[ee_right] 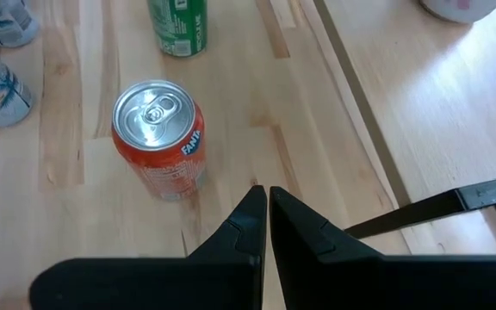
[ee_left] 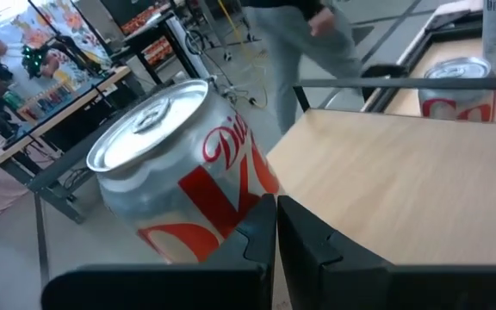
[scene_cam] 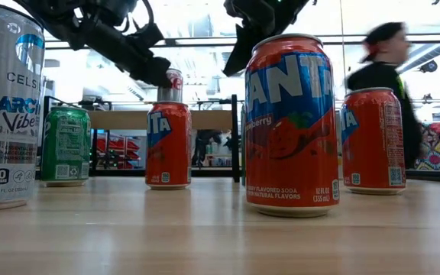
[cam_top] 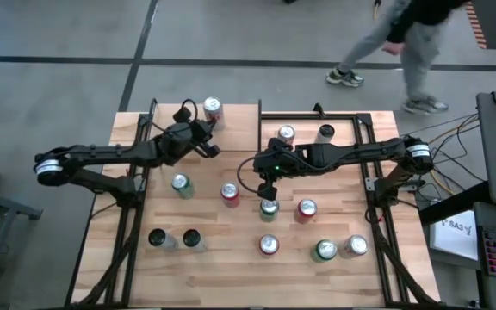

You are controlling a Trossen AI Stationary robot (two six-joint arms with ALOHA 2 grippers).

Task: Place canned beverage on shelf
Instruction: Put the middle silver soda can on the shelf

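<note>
Left pincer (cam_top: 207, 146) clenched, empty, hovers just beside silver-red Diet Coke can (cam_top: 213, 108) on shelf at far left; can upright, just beyond fingertips. Light-wood shelf with black metal posts (cam_top: 351, 133) lies under can, two cans beyond it to right. Right pincer (cam_top: 267, 191) clenched, empty, above orange Fanta can (ee_right: 161, 138) mid-counter, nearer shelf. Black bar lies between Coke can and those two cans.

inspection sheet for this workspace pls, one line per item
surface: plank-striped wooden tabletop, shelf at its far side
job's things: Diet Coke can on the shelf; other cans stand scattered
clutter: nothing seen
grippers: left gripper shut beside the Diet Coke can; right gripper shut, holding nothing, above an orange Fanta can
cables: bundle off the table's right
surroundings: person walking past
</note>
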